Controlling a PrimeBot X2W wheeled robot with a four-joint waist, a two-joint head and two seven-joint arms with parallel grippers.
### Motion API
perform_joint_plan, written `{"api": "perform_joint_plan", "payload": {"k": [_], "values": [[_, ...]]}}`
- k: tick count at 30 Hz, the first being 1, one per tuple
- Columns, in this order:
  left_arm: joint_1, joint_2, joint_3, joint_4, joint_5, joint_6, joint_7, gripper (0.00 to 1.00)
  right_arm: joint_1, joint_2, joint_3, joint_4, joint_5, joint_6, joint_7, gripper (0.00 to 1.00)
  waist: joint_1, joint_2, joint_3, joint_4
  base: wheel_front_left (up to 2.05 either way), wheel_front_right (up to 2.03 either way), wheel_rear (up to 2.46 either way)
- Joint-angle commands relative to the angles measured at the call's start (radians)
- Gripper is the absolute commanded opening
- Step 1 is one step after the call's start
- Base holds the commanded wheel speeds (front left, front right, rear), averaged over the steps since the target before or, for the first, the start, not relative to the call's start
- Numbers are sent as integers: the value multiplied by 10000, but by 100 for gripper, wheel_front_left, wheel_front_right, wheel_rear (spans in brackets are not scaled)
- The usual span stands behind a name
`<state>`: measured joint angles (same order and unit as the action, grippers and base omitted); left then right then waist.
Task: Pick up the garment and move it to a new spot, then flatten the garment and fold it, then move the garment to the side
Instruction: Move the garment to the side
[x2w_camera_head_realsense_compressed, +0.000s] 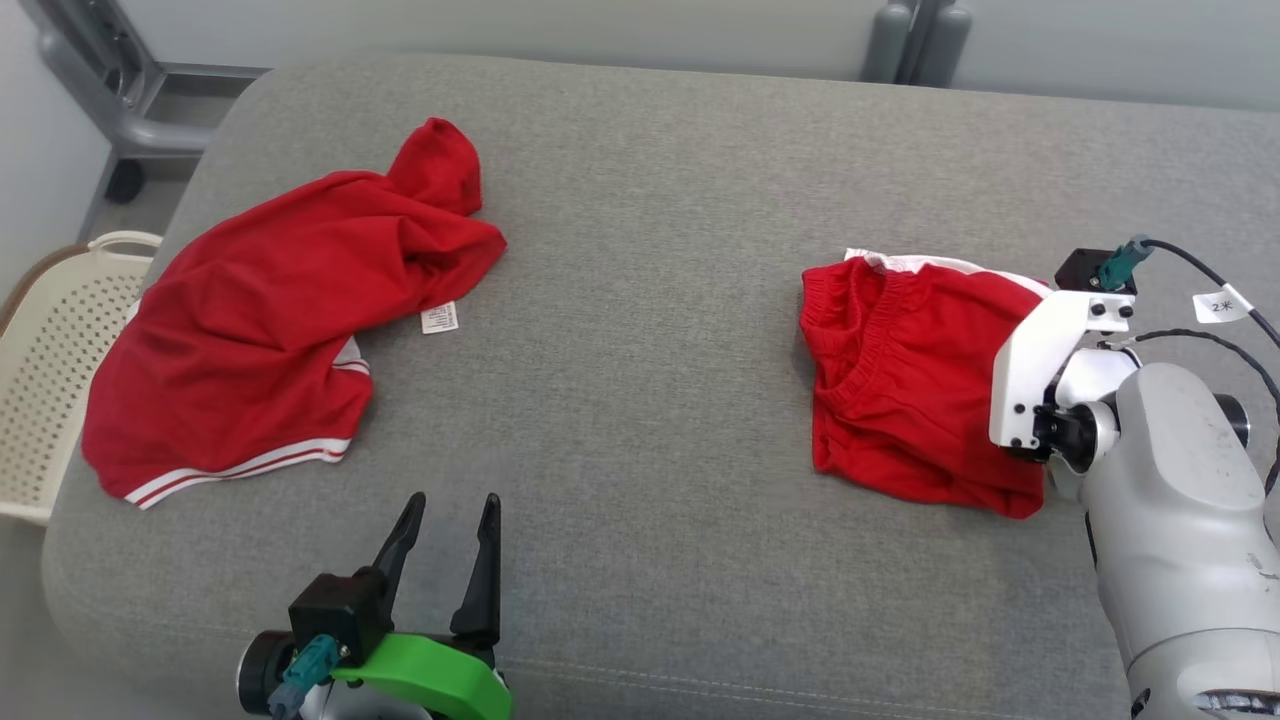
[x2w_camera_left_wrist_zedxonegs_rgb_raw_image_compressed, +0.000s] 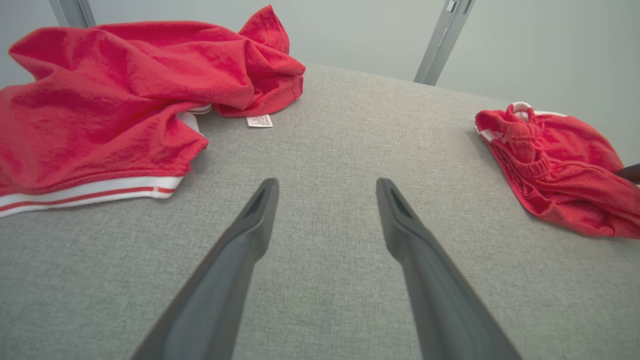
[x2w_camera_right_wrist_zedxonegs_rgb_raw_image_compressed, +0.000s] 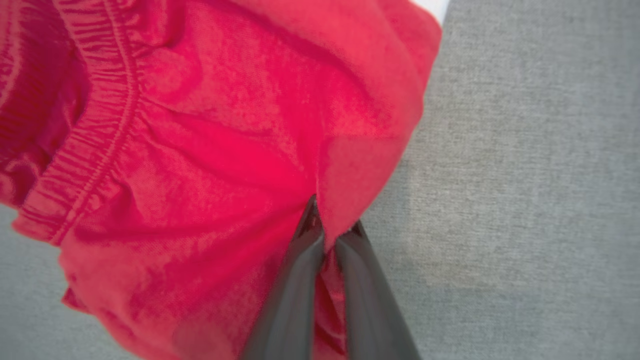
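Red shorts (x2w_camera_head_realsense_compressed: 900, 380): bunched up on the right side of the gray cushion (x2w_camera_head_realsense_compressed: 650, 300).
Which way: the stretchy waist faces left. The long side seems to run up and down the frame, but it is hard to tell.
Right fingers (x2w_camera_right_wrist_zedxonegs_rgb_raw_image_compressed: 312, 235): pinched tight on the shorts' right edge.
Left fingers (x2w_camera_left_wrist_zedxonegs_rgb_raw_image_compressed: 255, 220): spread wide, holding nothing, bottom left.
Red shirt (x2w_camera_head_realsense_compressed: 260, 330): upper left, well apart.

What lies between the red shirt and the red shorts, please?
Bare grey cushion alone separates the red shirt from the red shorts; the head view shows it.
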<state>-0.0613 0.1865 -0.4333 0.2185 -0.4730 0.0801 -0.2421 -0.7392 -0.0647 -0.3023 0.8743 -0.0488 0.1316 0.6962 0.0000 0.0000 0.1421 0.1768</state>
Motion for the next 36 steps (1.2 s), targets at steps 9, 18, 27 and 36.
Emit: {"api": "perform_joint_plan", "payload": {"k": [9,18,27,36], "values": [[-409,270,180,-370,133,155,-74,100,669,-1222,1918,-1307,1363,-18,687,0,0,0,404,-1609,0,0,0],[-792,554,227,-819,301,250,-17,100,659,-3047,2598,-2231,2027,-18,420,0,0,0,1112,-2111,0,0,0],[-903,917,90,-1422,550,273,294,100,134,-4056,2622,-1673,1231,-18,-536,0,0,0,1677,-1920,0,0,0],[-782,1203,-38,-2060,720,407,647,100,-487,-4718,1826,-807,185,-19,-1532,0,0,0,2096,-1567,0,0,0]]}}
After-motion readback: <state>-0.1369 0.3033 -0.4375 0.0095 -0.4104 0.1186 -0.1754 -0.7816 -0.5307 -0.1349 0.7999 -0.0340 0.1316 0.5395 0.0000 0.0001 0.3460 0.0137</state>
